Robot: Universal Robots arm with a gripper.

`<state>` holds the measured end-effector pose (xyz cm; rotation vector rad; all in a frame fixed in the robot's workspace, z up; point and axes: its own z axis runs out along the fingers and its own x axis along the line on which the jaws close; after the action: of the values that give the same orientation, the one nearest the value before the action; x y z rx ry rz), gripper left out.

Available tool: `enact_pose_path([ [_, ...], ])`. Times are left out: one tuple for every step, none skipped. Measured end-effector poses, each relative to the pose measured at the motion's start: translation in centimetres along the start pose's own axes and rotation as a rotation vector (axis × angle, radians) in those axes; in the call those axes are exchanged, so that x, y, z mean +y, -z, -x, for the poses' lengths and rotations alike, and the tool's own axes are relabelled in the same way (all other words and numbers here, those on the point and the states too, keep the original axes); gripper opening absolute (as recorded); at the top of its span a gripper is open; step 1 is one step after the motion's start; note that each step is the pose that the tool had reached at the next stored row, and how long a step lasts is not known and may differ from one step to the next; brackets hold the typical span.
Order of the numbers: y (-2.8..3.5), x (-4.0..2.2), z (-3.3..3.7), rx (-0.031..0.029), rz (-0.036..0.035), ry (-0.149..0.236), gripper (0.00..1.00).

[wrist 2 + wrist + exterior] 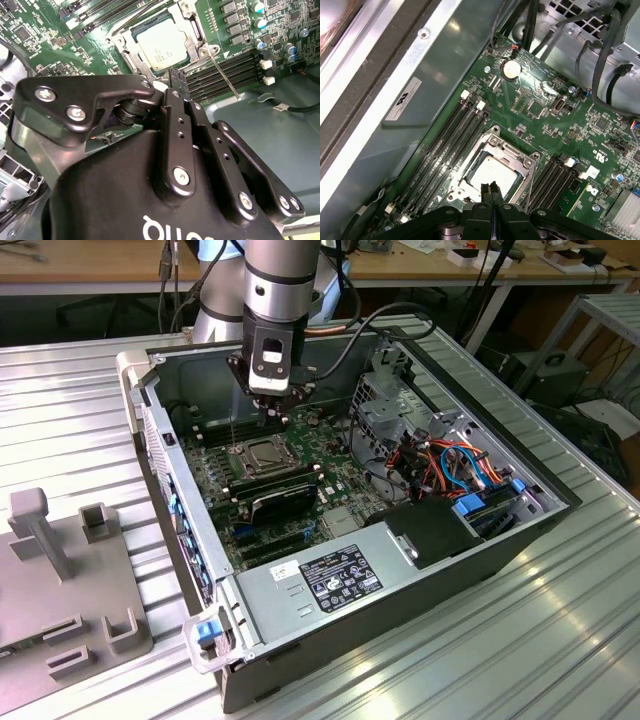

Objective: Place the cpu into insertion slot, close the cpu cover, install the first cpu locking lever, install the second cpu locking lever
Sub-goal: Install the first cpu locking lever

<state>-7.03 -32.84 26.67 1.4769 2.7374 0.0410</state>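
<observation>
End effector [272, 410] sits upper centre in the exterior view, inside the open computer case [420, 602]. Fingers [492, 191] pressed together, nothing pinched, tips just over the insertion slot [131, 59] edge. Cpu [490, 172] seated in the slot. Cpu cover [512, 152] lies flat around it. Thin locking lever [223, 76] stands raised beside it.

No print was legible. A white label [330, 578] lay on the power supply [250, 600], and a sticker [403, 98] on the case wall [445, 60].
</observation>
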Motion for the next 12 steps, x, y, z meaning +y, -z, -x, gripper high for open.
enact_pose_path([
  [0.00, 0.00, 0.00, 0.0000, 0.0000, 0.000, 0.11],
  [0.00, -0.01, -0.01, 0.0000, 0.0000, 0.000, 0.11],
  [0.00, -0.01, -0.01, 0.0000, 0.0000, 0.000, 0.11],
  [0.00, -0.01, -0.01, 0.0000, 0.0000, 0.000, 0.11],
  [0.00, -0.01, -0.01, 0.0000, 0.0000, 0.000, 0.11],
  [0.01, -0.05, -0.03, 0.0000, 0.0000, 0.000, 0.11],
  [0.03, -0.07, -0.05, 0.0000, -0.0001, 0.001, 0.11],
  [0.02, -0.17, -0.12, 0.0002, 0.0003, 0.002, 0.11],
  [0.03, -0.27, -0.18, 0.0004, 0.0002, 0.002, 0.11],
  [0.03, -0.36, -0.24, 0.0005, 0.0005, 0.002, 0.11],
  [0.04, -0.47, -0.31, 0.0006, 0.0005, 0.002, 0.11],
  [0.04, -0.53, -0.35, 0.0006, 0.0005, 0.002, 0.11],
])
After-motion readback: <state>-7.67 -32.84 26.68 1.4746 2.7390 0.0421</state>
